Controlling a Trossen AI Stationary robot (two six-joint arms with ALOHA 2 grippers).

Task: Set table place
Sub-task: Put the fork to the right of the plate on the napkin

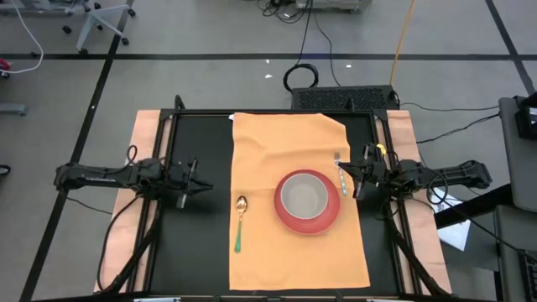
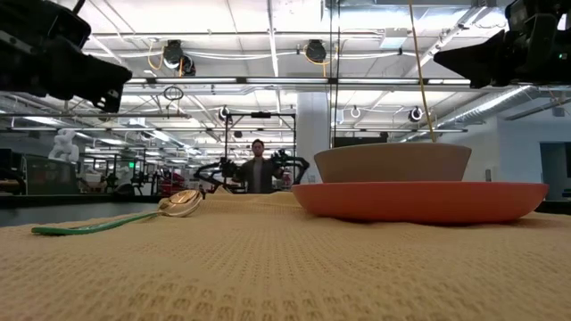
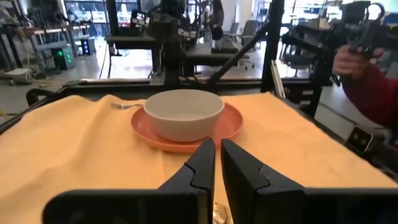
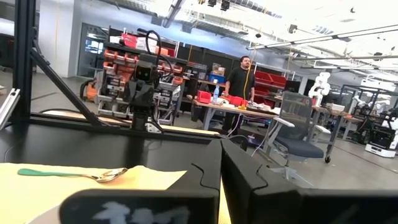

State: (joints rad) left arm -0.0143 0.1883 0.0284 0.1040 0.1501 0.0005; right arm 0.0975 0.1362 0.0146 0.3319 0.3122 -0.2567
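Note:
The table place, a large orange-tan cloth mat (image 1: pixel 285 243), lies flat on the black tabletop (image 1: pixel 201 243). On its right half a red plate (image 1: pixel 285 218) carries a grey bowl (image 1: pixel 304 196). A silver fork (image 1: pixel 340 172) lies just right of the plate. A green-handled spoon (image 1: pixel 240 222) lies on the mat's left edge. My left gripper (image 1: pixel 208 188) hovers shut over the bare tabletop left of the mat, pointing level at the bowl (image 3: pixel 183 115). My right gripper (image 1: pixel 351 179) hovers shut at the mat's right edge, beside the fork.
Black frame rails (image 1: pixel 164 168) run along both sides of the table where the arms are mounted. Bare mat stretches in front of the plate (image 2: pixel 268 267). Beyond the table's right side a person's red sleeve (image 3: pixel 373 87) shows in the left wrist view.

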